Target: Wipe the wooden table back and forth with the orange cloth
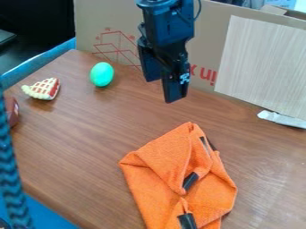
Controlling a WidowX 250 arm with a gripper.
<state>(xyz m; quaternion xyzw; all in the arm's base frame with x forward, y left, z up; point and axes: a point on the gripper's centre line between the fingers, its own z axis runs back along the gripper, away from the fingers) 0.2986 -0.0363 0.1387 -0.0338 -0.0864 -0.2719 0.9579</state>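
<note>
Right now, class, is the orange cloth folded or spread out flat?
Loosely folded: flaps of the orange cloth overlap, and raised creases cross its upper side.

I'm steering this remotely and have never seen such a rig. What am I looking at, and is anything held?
The black machine is a robot arm, entering at the top. Its end effector hangs over the wooden table; I see nothing held in it. A fixed camera looks down at a slant. Nearer that camera lies a folded, rumpled orange cloth. Farther back on the left are a green egg-shaped object and a lattice-topped pie slice. Cardboard stands behind.
</note>
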